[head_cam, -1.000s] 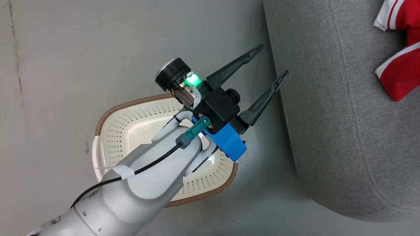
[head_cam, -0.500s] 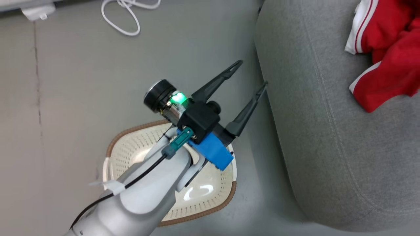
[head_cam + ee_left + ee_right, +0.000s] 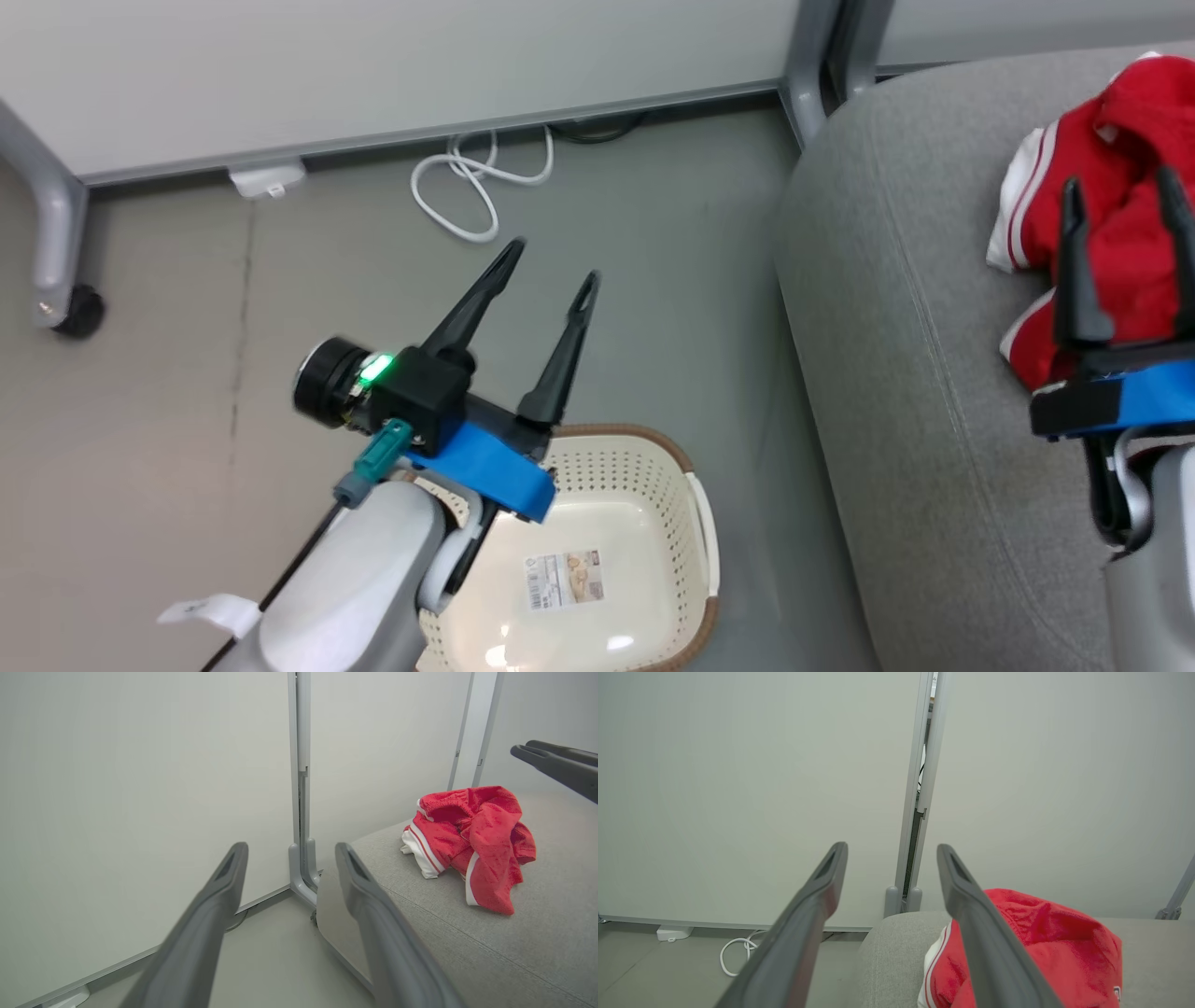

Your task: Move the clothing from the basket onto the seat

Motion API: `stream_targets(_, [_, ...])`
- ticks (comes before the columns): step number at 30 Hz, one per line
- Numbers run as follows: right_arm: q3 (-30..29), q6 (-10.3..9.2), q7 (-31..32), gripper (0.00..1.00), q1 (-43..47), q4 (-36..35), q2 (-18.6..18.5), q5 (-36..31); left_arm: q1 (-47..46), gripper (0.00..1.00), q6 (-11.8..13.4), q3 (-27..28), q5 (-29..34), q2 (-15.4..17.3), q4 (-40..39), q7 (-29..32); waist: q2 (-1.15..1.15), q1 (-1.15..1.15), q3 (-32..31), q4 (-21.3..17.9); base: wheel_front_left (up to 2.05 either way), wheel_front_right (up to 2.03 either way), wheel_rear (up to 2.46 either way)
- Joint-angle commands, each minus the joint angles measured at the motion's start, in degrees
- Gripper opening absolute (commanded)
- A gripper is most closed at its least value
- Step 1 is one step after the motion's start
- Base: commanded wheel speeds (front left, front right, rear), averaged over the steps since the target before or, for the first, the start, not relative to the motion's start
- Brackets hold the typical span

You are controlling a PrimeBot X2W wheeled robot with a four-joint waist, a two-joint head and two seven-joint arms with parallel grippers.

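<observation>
The clothing [image 3: 1120, 224], a crumpled red heap with white striped trim, lies on the grey seat [image 3: 915, 373] at the right. My right gripper [image 3: 1118, 182] hangs open above the heap, holding nothing. The cream basket [image 3: 653, 441] stands on the floor beside the seat, with just a label sticker on its bottom. My left gripper [image 3: 551, 263] is open over the basket's far rim, fingers pointing towards the wall. The left wrist view has its gripper [image 3: 289, 848] open and the clothing [image 3: 467, 835] on the seat [image 3: 467, 942]. The right wrist view looks past its open gripper [image 3: 892, 848] at the clothing [image 3: 1041, 942].
A white cable [image 3: 476, 182] lies coiled on the grey floor by the wall, next to a small white plug box [image 3: 266, 177]. A metal leg with a black caster [image 3: 70, 313] stands at far left. Pale partition panels and their posts [image 3: 808, 56] close off the back.
The head camera has tilted up, bringing wall and cable into view. My left gripper now points at the wall rather than the seat. My right gripper has come into view over the clothing.
</observation>
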Motion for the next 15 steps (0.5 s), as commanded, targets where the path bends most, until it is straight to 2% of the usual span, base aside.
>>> stream_targets(1, [0.66, 0.01, -0.02, 1.00, 1.71, -0.28, 0.53, 0.08, 1.62, 1.00, 0.37, 1.11, 0.40, 0.45, -0.24, -0.27, 0.00, 0.01, -1.01, 0.51, 0.00, 0.00, 0.00])
stream_targets(9, [4.38, 0.01, -0.02, 1.00, 8.01, -2.71, 2.91, 0.50, 9.80, 1.00, 1.06, 8.90, 1.95, 1.04, -1.88, -0.27, 0.00, 0.01, -6.12, 3.89, 0.00, 0.00, 0.00])
stream_targets(15, [4.98, 0.01, -0.02, 1.00, 13.09, -4.52, 4.62, 0.57, 15.82, 1.00, 1.32, 14.72, 3.79, 1.06, -3.68, -0.25, 0.00, 0.01, -9.13, 5.53, 0.00, 0.00, 0.00])
